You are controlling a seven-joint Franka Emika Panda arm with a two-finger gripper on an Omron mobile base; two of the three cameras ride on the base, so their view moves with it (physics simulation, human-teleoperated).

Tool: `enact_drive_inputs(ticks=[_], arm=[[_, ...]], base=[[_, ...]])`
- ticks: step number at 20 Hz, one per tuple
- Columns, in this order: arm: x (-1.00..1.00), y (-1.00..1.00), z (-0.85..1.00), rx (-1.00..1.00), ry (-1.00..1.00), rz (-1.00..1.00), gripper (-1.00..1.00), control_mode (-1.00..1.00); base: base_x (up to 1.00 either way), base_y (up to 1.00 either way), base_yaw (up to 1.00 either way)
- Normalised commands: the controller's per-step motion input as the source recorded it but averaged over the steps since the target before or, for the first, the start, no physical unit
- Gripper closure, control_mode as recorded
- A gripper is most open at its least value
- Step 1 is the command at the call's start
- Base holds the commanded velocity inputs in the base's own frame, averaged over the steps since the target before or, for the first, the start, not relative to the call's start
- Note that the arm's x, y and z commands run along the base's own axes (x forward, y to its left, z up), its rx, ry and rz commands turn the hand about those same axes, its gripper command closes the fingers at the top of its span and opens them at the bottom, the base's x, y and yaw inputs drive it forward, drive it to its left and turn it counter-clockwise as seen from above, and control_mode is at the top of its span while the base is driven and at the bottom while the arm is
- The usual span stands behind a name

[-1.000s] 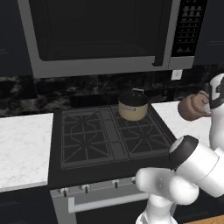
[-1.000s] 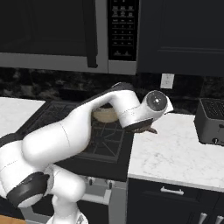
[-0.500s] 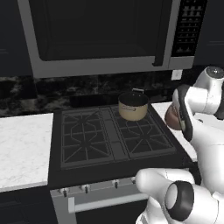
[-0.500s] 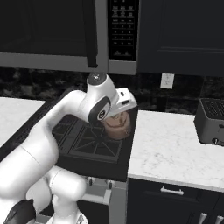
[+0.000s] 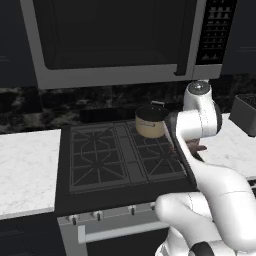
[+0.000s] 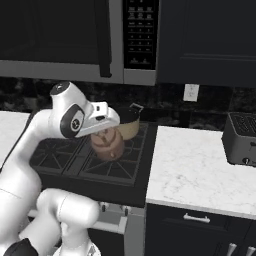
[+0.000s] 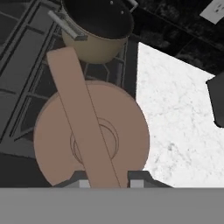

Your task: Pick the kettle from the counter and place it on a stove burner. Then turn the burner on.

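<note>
— Where is the kettle (image 7: 92,140)?

— It hangs in the air, the gripper (image 7: 107,181) clamped on its upright handle (image 7: 81,118). In the right base view the kettle (image 6: 106,143) rides over the right side of the cooktop (image 6: 80,165), just in front of the saucepan (image 6: 127,122).

— And the target?

— The front-left burner (image 5: 92,167) lies to the kettle's left, across the cooktop and well apart from it. The move probably has to carry the kettle leftward and slightly toward the front edge, then down.

— Handle's long axis?

— In the hand view it runs away from the fingers, toward the saucepan (image 7: 96,30).
</note>
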Motion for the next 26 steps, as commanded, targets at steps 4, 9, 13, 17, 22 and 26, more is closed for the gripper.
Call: enact_drive_inputs(ticks=[4,9,13,17,22,26], arm=[[-0.29,1.0,0.0,0.0,0.0,-0.15,1.0,-1.0],[-0.09,1.0,0.0,0.0,0.0,-0.15,1.0,-1.0],[0.0,1.0,0.0,0.02,0.0,-0.15,1.0,-1.0],[0.05,1.0,-0.15,0.15,0.0,-0.13,1.0,-1.0],[0.34,0.96,-0.22,0.35,0.11,-0.08,1.0,-1.0],[0.74,0.71,-0.02,0.37,0.27,-0.07,1.0,-1.0]], base=[[0.0,0.0,0.0],[0.0,0.0,0.0],[0.0,0.0,0.0],[0.0,0.0,0.0],[0.0,0.0,0.0],[0.0,0.0,0.0]])
